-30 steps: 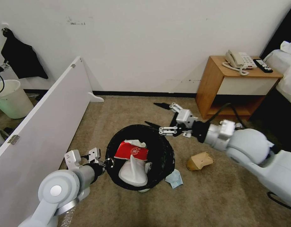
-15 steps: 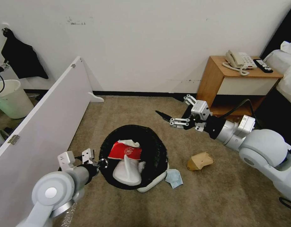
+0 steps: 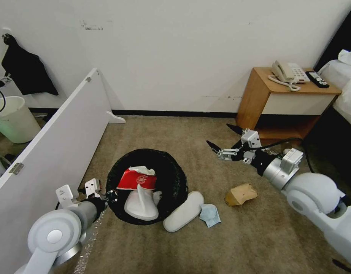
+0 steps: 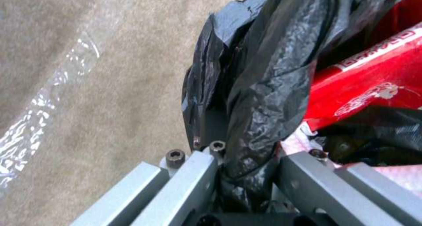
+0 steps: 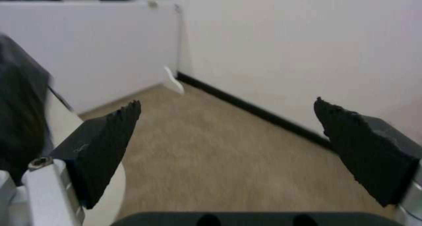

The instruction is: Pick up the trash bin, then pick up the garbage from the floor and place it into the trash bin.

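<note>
Trash bin (image 3: pixel 171 179) holds red packet (image 3: pixel 137 179) and one slipper (image 3: pixel 141 203); left claw (image 3: pixel 108 196) grasps its rim, right claw (image 3: pixel 224 140) released.

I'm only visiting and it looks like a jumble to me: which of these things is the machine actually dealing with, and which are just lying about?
Part of the job:
- trash bin, its rim held by the left tool
- slipper on the floor
- light-blue cloth
- brown cardboard piece
- right tool, open, in the air

Just lying about:
- phone
- remote
- pale bucket
</note>
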`<state>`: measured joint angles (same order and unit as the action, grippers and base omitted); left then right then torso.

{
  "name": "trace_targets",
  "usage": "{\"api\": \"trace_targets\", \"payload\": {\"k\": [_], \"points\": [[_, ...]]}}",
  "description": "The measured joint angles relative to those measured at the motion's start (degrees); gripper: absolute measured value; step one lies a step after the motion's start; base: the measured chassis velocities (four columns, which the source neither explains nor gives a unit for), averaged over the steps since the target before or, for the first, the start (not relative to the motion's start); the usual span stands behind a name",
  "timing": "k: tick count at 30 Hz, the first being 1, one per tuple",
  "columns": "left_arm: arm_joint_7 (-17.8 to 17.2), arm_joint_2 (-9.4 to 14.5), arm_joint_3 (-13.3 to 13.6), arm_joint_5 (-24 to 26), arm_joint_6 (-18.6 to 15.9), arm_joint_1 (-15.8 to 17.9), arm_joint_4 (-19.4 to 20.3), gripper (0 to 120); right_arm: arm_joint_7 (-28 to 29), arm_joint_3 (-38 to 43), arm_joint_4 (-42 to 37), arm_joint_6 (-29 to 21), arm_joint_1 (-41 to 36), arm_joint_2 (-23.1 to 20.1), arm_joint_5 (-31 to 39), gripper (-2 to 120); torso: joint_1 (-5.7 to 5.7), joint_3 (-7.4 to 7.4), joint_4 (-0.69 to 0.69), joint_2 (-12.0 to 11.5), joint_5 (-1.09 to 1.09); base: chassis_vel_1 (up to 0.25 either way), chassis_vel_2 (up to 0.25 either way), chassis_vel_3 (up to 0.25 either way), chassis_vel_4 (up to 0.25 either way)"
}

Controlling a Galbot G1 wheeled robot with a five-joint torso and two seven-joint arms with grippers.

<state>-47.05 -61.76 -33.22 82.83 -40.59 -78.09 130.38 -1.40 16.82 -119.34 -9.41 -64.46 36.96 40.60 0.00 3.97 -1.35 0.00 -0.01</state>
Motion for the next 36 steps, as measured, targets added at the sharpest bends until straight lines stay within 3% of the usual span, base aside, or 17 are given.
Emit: {"api": "trace_targets", "payload": {"k": [6, 12, 14, 18, 23, 25, 26, 27, 30, 32, 36], "points": [[0.0, 0.0, 0.3, -0.1, 0.1, 0.2, 0.0, 0, 2.2, -0.6, 1.8, -2.1, -1.6, 2.2, -0.9, 100, 0.0, 0.0, 0.0, 0.0, -0.01, 0.0, 0.0, 0.0, 0.0], [1.1, -0.2, 0.8, -1.3, 0.1, 0.9, -0.8, 0, 8.7, -7.3, 5.2, -10.1, 2.7, 6.0, 1.9, 100, 0.0, 0.01, 0.0, 0.0, 0.01, 0.0, 0.0, 0.0, 0.0], [2.2, -0.1, 0.6, -1.7, -0.1, 1.7, -1.5, 0, 12.2, -12.4, 6.5, -14.6, 7.1, 6.4, 7.6, 100, 0.0, 0.01, 0.03, 0.0, 0.0, 0.0, 0.0, 0.0, 0.0], [3.9, 0.3, 0.7, -3.3, -0.3, 3.2, -3.1, 0, 15.0, -17.5, 8.6, -17.9, 11.5, 7.5, 15.0, 100, 0.0, 0.01, 0.01, 0.0, -0.01, 0.0, 0.0, 0.0, 0.0], [4.6, 0.5, 0.7, -4.0, -0.5, 3.9, -3.5, 0, 17.8, -19.6, 9.6, -19.6, 12.9, 8.8, 21.0, 100, 0.0, 0.01, 0.0, 0.0, -0.01, 0.0, 0.0, 0.0, 0.0], [5.0, 0.7, 0.5, -4.2, -0.5, 4.0, -3.8, 0, 21.6, -21.4, 10.4, -21.8, 14.2, 10.1, 28.7, 100, 0.0, 0.01, 0.0, 0.0, 0.0, 0.0, 0.0, 0.0, 0.0], [5.0, 0.7, 0.5, -4.2, -0.5, 4.0, -3.8, 0, 21.6, -21.4, 10.4, -21.8, 14.2, 10.1, 28.7, 100, 0.0, 0.01, 0.0, 0.0, 0.0, 0.0, 0.0, 0.0, 0.0], [5.3, 0.9, 0.3, -4.7, -0.6, 4.0, -4.2, 0, 24.8, -22.3, 10.6, -23.1, 14.9, 10.8, 34.3, 100, 0.0, 0.01, 0.01, 0.0, 0.0, 0.0, 0.0, 0.0, 0.0], [5.5, 0.8, 0.3, -5.1, -0.6, 4.1, -4.4, 0, 28.7, -22.8, 10.8, -24.2, 15.6, 11.9, 39.9, 100, 0.0, 0.01, 0.01, 0.0, 0.0, 0.0, 0.0, 0.0, 0.0], [5.6, 0.7, 0.4, -5.7, -0.6, 4.1, -4.5, 0, 34.1, -22.8, 11.6, -24.8, 16.7, 14.0, 47.6, 100, 0.0, 0.01, 0.01, 0.0, 0.0, 0.0, 0.0, 0.0, 0.0], [5.6, 0.6, 0.4, -5.7, -0.6, 4.0, -4.4, 0, 38.3, -22.8, 12.4, -24.9, 17.4, 15.9, 52.6, 100, 0.0, 0.01, 0.01, 0.0, -0.01, 0.0, 0.0, 0.0, 0.0]]}}
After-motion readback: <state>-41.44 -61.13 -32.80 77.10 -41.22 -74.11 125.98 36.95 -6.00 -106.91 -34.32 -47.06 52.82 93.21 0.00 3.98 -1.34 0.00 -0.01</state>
